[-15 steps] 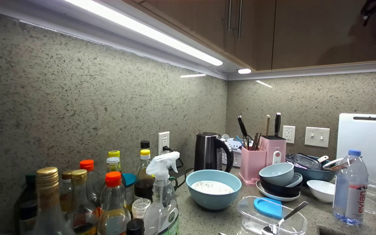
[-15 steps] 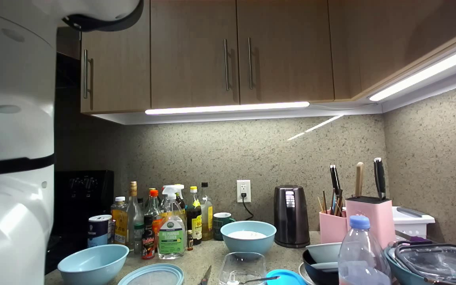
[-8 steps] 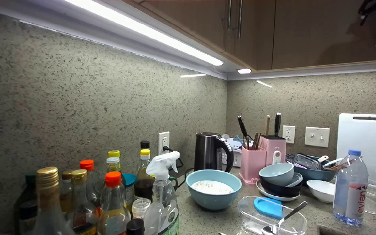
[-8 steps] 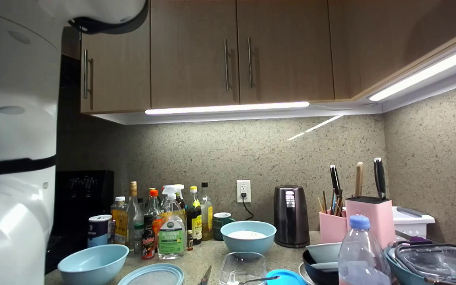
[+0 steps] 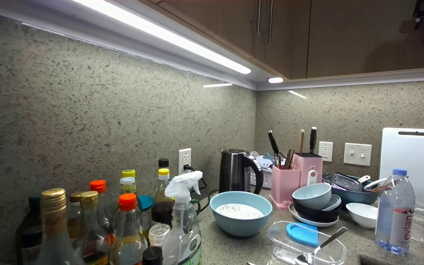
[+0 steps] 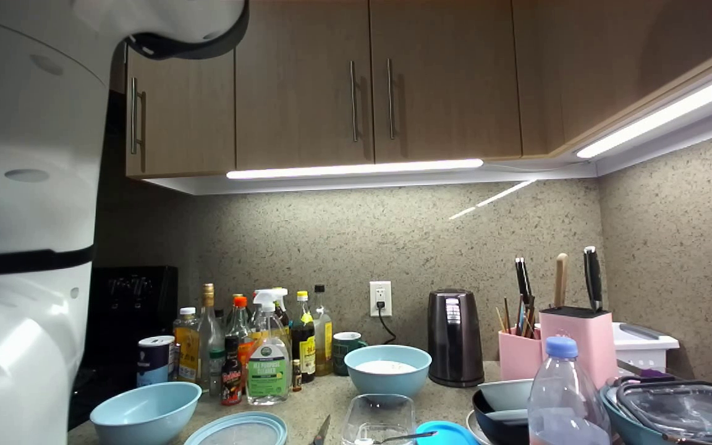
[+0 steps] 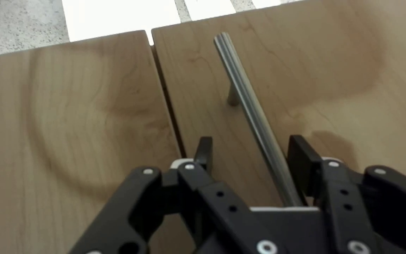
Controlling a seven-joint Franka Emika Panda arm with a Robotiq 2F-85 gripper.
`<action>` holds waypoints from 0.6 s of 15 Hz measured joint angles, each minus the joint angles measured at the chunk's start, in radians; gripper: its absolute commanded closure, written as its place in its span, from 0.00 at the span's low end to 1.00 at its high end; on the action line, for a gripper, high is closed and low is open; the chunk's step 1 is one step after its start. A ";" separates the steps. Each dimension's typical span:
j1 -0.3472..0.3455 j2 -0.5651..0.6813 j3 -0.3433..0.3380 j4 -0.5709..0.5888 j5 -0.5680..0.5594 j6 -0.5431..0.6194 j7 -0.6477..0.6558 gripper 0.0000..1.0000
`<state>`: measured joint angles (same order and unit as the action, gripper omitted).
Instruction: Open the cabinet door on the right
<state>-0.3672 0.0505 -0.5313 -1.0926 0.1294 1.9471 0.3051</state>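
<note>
End effector [image 7: 250,150] partly closed, fingers [image 7: 302,165] either side of the silver handle [image 7: 253,107], cabinet door [image 7: 333,74] closed behind it!

place: kitchen | fixtures: wood upper cabinets [image 6: 303,80] with bar handles [image 6: 353,102]; under-cabinet strip light [image 6: 356,169]; speckled backsplash [image 5: 123,110] and countertop [image 5: 219,254]; wall outlet [image 6: 380,293] with plug [image 6: 381,305] | items: electric kettle [image 6: 455,346]; pink knife block [image 6: 591,337]; condiment bottles [image 6: 303,349]; all-purpose cleaner spray [image 6: 268,374]; Evian bottle [image 5: 396,217]; stacked bowls [image 5: 312,197]; white cutting board [image 5: 414,158]
</note>
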 measured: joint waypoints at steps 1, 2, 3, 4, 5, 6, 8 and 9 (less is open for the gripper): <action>0.000 0.001 -0.004 0.004 0.013 -0.006 0.000 0.79; 0.000 0.003 -0.006 0.010 0.023 -0.015 0.000 0.84; 0.000 0.007 -0.007 0.018 0.031 -0.022 0.000 0.92; 0.000 0.013 -0.009 0.027 0.034 -0.031 0.001 0.97; 0.000 0.020 -0.012 0.038 0.034 -0.042 0.003 0.99; 0.000 0.028 -0.014 0.050 0.034 -0.052 0.009 1.00; 0.002 0.039 -0.015 0.071 0.021 -0.069 0.021 0.96; 0.005 0.039 -0.015 0.073 0.013 -0.071 0.023 0.96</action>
<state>-0.3625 0.0895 -0.5459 -1.0199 0.1424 1.8763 0.3278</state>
